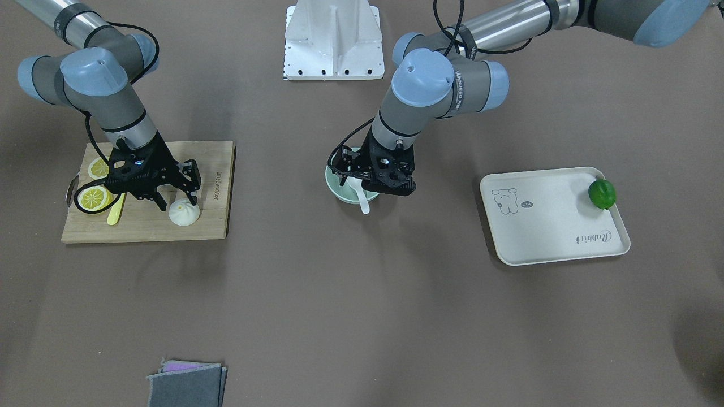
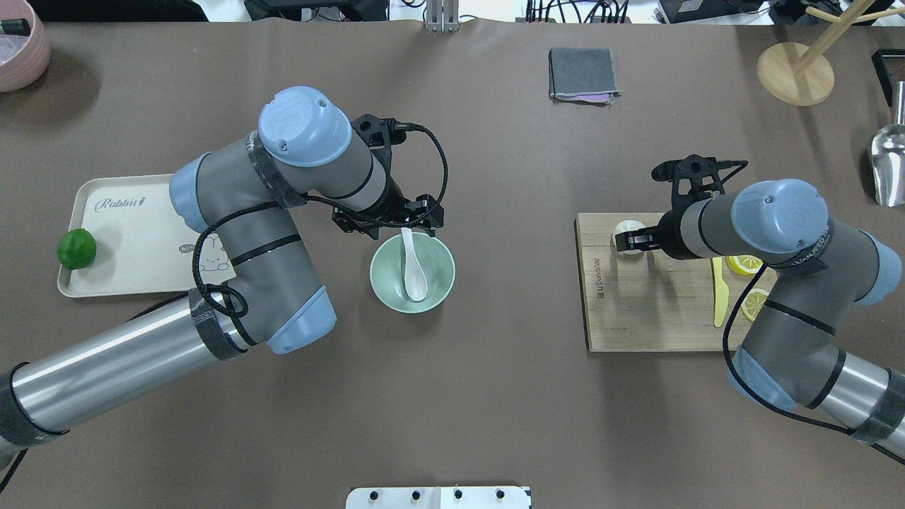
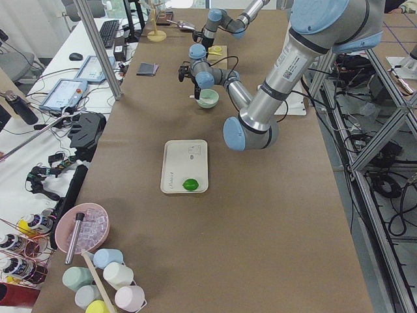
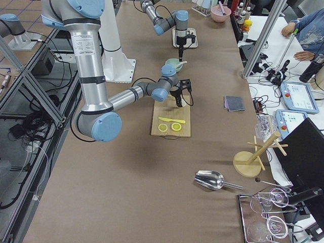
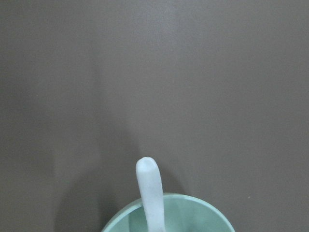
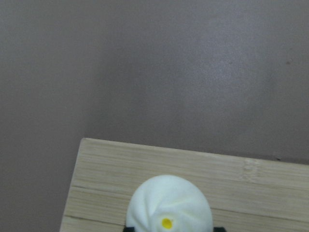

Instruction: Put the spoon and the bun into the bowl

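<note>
The white spoon [image 2: 412, 265] lies in the mint-green bowl [image 2: 378, 283], with its handle over the far rim; it also shows in the left wrist view [image 5: 149, 188]. My left gripper [image 2: 389, 225] hangs open above that rim, its fingers either side of the handle and apart from it. The white bun [image 1: 184, 213] with a yellow dot [image 6: 166, 223] sits on the wooden board [image 2: 636, 318] near its far corner. My right gripper [image 1: 176, 200] is open and low over the bun, one finger on each side of it.
Two lemon slices [image 2: 744, 264] and a yellow knife [image 2: 719, 297] lie on the board beside my right arm. A white tray [image 2: 127, 212] with a green lime [image 2: 76, 249] is on the left. A grey cloth [image 2: 582, 74], a wooden stand [image 2: 795, 71] and a metal scoop [image 2: 889, 166] are at the far side.
</note>
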